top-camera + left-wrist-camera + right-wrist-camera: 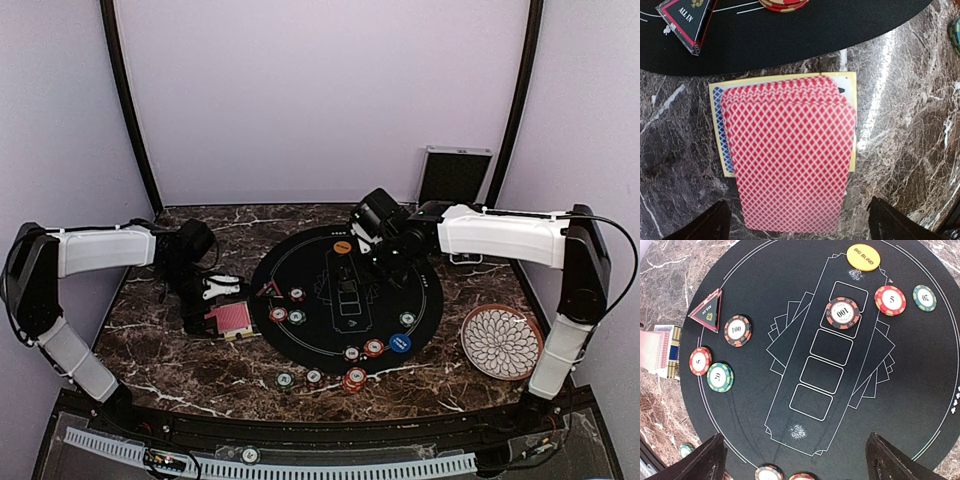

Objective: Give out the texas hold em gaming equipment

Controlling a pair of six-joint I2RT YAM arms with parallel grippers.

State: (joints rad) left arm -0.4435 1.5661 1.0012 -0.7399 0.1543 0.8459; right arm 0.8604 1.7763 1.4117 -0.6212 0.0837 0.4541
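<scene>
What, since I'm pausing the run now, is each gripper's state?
Left gripper: open, holding nothing, over the red-backed cards.
Right gripper: open, holding nothing.

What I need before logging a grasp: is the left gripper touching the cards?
Apart. The left wrist view shows bare marble between the cards and each finger of the open left gripper.

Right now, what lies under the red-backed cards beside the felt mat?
A yellow-bordered blue-patterned flat piece lies under the red-backed cards, on the marble table. Most of its face is covered.
</scene>
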